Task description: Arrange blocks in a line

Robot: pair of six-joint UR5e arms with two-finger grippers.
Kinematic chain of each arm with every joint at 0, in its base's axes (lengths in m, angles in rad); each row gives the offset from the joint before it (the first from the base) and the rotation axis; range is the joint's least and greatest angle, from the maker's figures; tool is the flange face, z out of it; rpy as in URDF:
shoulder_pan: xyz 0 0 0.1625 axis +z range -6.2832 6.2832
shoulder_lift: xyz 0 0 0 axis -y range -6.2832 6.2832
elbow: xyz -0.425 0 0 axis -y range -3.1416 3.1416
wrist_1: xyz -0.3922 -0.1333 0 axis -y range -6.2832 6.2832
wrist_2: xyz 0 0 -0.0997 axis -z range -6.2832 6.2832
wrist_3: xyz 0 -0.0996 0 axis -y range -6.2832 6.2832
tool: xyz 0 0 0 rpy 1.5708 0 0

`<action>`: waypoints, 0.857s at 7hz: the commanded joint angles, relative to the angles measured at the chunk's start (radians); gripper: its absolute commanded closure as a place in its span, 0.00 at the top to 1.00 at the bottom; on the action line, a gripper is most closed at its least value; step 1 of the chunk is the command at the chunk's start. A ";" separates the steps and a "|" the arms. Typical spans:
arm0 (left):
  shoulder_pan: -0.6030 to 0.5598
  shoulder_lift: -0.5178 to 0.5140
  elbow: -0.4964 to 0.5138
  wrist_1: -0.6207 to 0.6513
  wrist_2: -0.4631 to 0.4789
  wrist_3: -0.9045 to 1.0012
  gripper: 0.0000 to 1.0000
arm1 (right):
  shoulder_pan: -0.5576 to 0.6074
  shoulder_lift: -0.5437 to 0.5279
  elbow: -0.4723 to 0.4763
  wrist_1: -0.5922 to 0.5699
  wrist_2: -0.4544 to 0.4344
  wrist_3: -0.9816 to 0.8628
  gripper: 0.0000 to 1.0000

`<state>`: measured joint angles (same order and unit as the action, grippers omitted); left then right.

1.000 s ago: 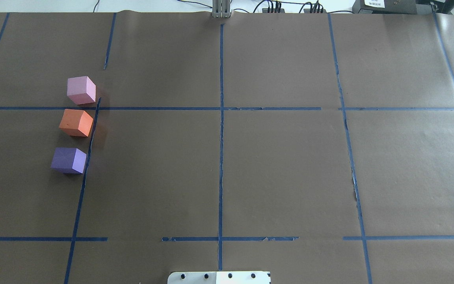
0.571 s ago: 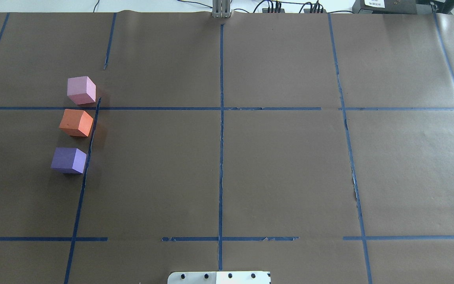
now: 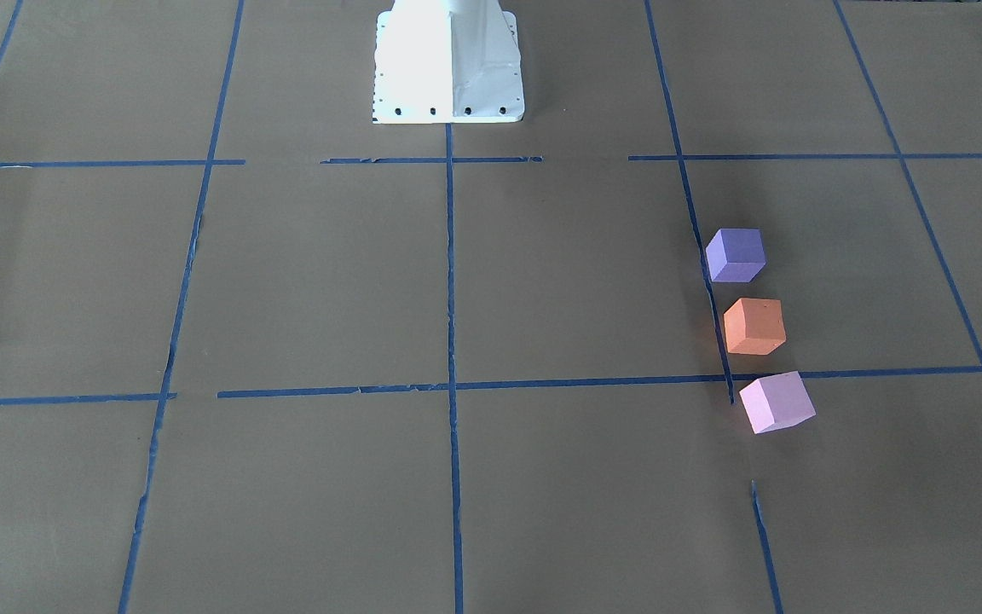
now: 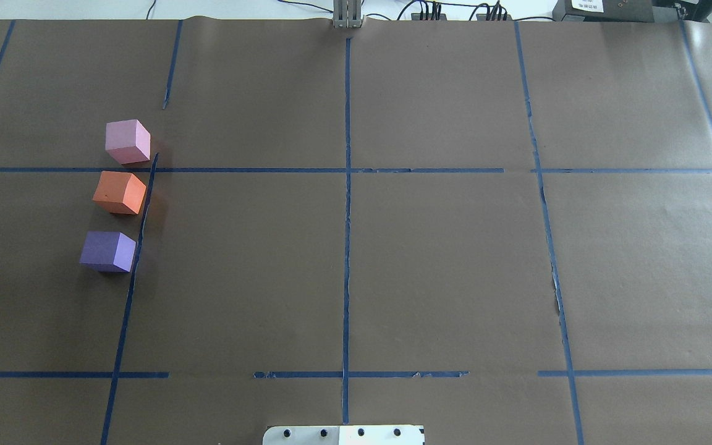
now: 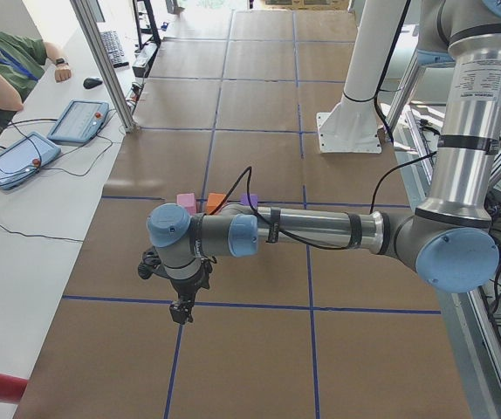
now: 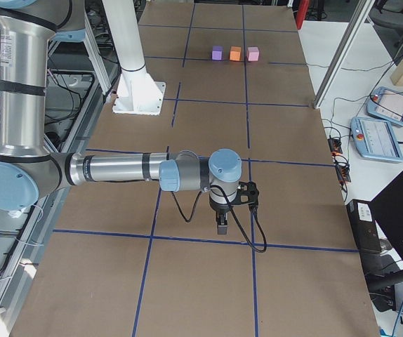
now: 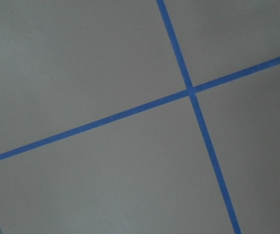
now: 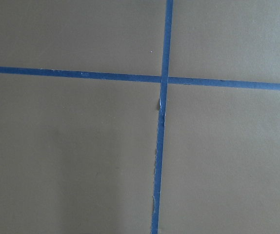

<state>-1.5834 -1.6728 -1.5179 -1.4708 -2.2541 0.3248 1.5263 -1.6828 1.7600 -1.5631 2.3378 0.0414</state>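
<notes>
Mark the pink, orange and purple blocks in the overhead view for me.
pink block point(image 4: 126, 141), overhead view, middle of its visible faces.
orange block point(image 4: 119, 192), overhead view, middle of its visible faces.
purple block point(image 4: 107, 251), overhead view, middle of its visible faces.

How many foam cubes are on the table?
3, in a row: pale pink foam cube farthest from the white robot base, orange foam cube midway, purple foam cube nearest. None seem hidden.

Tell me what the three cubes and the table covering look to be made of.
Pink cube, orange cube, purple cube: probably foam, matte, judging by the flat, glare-free faces and slightly soft edges. Table covering: apparently brown paper, matte, with a wavy far edge and faint wrinkles.
</notes>
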 commanded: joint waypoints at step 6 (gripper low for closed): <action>0.002 0.001 -0.010 -0.014 -0.113 -0.090 1.00 | 0.000 0.000 -0.001 0.000 0.000 0.000 1.00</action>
<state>-1.5813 -1.6710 -1.5264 -1.4828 -2.3664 0.2344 1.5263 -1.6828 1.7597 -1.5631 2.3379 0.0414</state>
